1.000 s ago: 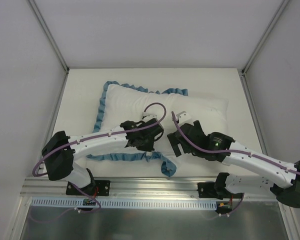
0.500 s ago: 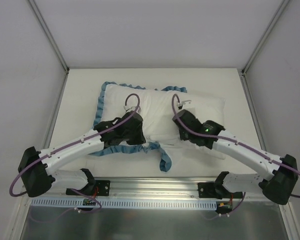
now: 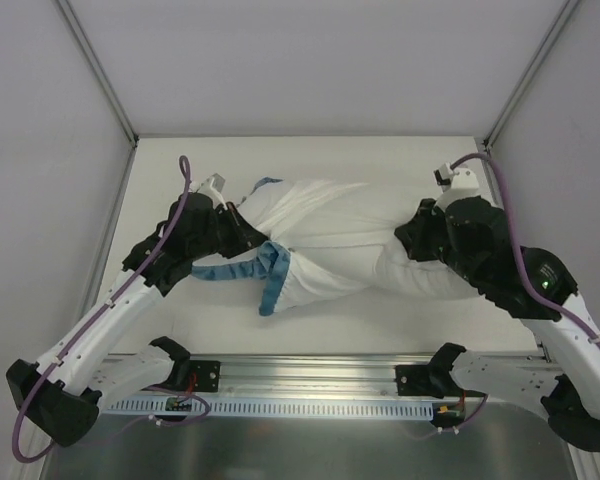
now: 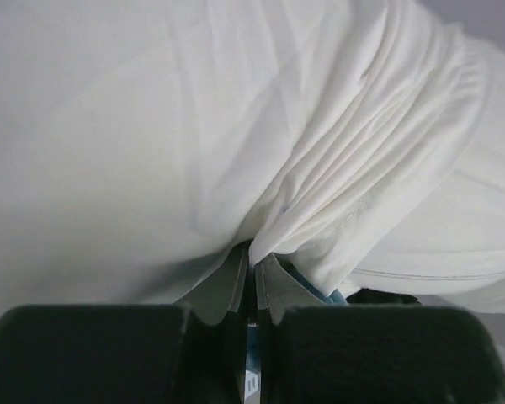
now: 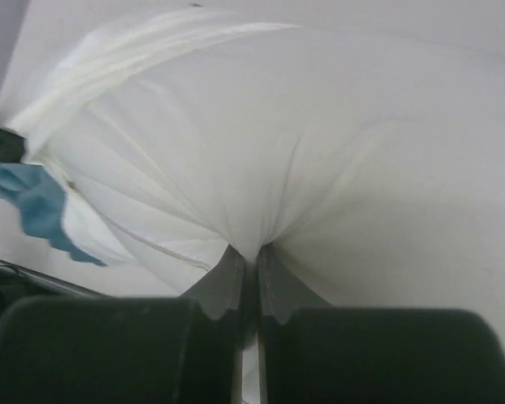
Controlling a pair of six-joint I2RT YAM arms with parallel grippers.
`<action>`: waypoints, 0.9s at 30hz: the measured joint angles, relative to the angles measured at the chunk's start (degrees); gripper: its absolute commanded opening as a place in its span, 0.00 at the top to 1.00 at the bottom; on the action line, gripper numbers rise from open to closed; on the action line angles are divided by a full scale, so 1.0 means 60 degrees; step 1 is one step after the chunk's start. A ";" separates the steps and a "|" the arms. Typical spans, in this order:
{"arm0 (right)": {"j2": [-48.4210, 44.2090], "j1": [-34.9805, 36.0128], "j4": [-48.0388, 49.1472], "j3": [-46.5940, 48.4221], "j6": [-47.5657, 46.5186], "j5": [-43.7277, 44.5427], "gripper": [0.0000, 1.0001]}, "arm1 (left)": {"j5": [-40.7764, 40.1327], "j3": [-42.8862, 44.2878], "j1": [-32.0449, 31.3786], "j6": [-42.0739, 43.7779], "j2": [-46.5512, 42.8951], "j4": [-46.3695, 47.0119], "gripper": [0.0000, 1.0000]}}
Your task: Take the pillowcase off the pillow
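Pillow, apparently partly inside pillowcase, left end effector pinching pillowcase

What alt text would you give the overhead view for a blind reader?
On a white table, the left gripper pinches the teal-frilled pillowcase while the right gripper pinches the plump white pillow, cloth stretched between them.
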 measured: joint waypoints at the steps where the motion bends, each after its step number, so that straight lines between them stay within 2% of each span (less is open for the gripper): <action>1: -0.0331 -0.0036 -0.0047 -0.0594 0.0146 -0.0011 0.99 | 0.0204 -0.0015 0.0208 0.0036 -0.0113 -0.0066 1.00; 6: -0.1515 -0.0248 0.0178 -0.4255 0.1435 -0.0546 0.99 | 0.0958 -0.0532 0.0637 0.0182 -0.0834 -0.0739 1.00; 8: -0.2098 -0.0251 0.0415 -0.5249 0.1945 -0.0831 0.99 | 0.1224 -0.0892 0.0674 0.0186 -0.1056 -0.0885 0.99; 9: -0.2495 -0.0266 0.0517 -0.5574 0.2164 -0.0925 0.99 | 0.1384 -0.1162 0.0681 0.0200 -0.1206 -0.0943 0.88; 10: -0.2914 -0.0273 0.0586 -0.5799 0.2310 -0.0958 0.97 | 0.1555 -0.1402 0.0696 0.0280 -0.1344 -0.1002 0.71; 11: -0.3289 -0.0288 0.0561 -0.5927 0.2371 -0.0922 0.84 | 0.1643 -0.1581 0.0736 0.0419 -0.1479 -0.1086 0.17; 12: -0.3581 -0.0346 0.0448 -0.6007 0.2401 -0.0834 0.50 | 0.1705 -0.1690 0.0831 0.0561 -0.1621 -0.1220 0.01; 13: -0.3785 -0.0408 0.0262 -0.6025 0.2412 -0.0688 0.37 | 0.1752 -0.1708 0.0922 0.0652 -0.1749 -0.1344 0.01; 14: -0.3880 -0.0466 0.0047 -0.5996 0.2335 -0.0488 0.20 | 0.1778 -0.1698 0.0987 0.0758 -0.1876 -0.1410 0.01; 17: -0.3690 -0.0597 -0.0514 -0.5708 0.2004 0.0018 0.08 | 0.1767 -0.1395 0.1140 0.1260 -0.2095 -0.1625 0.01; 23: -0.2291 -0.0630 -0.0637 -0.4262 0.1279 0.0714 0.03 | 0.1308 0.0656 0.1180 0.2269 -0.1555 -0.1698 0.03; 27: -0.1086 -0.0663 -0.0546 -0.2951 0.0889 0.1162 0.03 | 0.0958 0.1942 0.1421 0.2455 0.0259 -0.1577 0.04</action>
